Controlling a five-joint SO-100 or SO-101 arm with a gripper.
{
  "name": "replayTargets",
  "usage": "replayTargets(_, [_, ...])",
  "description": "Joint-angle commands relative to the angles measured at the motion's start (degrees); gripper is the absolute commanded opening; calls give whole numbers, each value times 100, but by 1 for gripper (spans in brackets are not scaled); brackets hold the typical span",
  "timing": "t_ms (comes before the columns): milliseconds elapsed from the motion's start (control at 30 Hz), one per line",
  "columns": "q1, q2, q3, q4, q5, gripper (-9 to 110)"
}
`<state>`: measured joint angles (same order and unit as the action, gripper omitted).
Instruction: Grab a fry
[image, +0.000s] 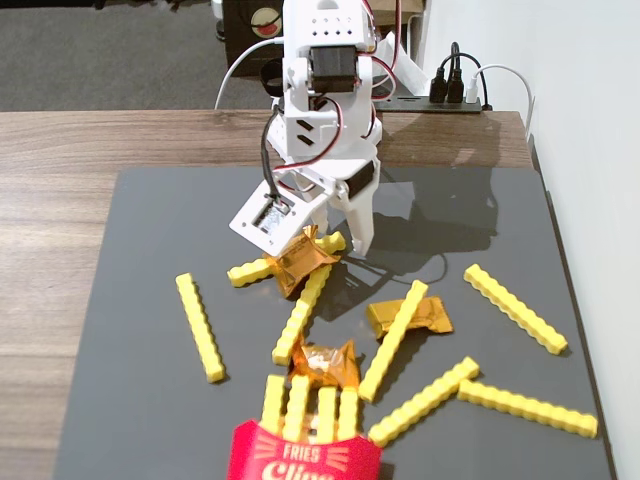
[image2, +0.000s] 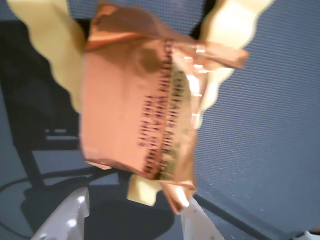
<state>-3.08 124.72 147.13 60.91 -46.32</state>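
Note:
Several yellow studded fries lie on the dark grey mat (image: 140, 250). One fry (image: 250, 270) lies under a crinkled orange foil wrapper (image: 300, 258), and another fry (image: 302, 312) runs diagonally below it. My gripper (image: 315, 236) hangs low over that wrapper with its jaws apart and nothing in them. In the wrist view the wrapper (image2: 135, 105) fills the middle, with yellow fry parts showing behind it at the upper left (image2: 45, 45), upper right (image2: 225, 30) and bottom (image2: 142, 190). The gripper (image2: 135, 216) shows two white fingertips (image2: 75, 210) at the bottom edge, open.
A red "FRIES" carton (image: 300, 458) with several fries in it stands at the front edge. Two more foil wrappers lie at the centre (image: 325, 362) and centre right (image: 430, 315). Loose fries lie at the left (image: 200, 325) and right (image: 514, 307). A power strip (image: 450, 95) sits behind the mat.

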Motion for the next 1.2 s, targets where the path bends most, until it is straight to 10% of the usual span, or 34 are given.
replayTargets(0, [-70, -9, 0, -88, 26, 22])
replayTargets(1167, [-88, -97, 0, -105, -26, 1])
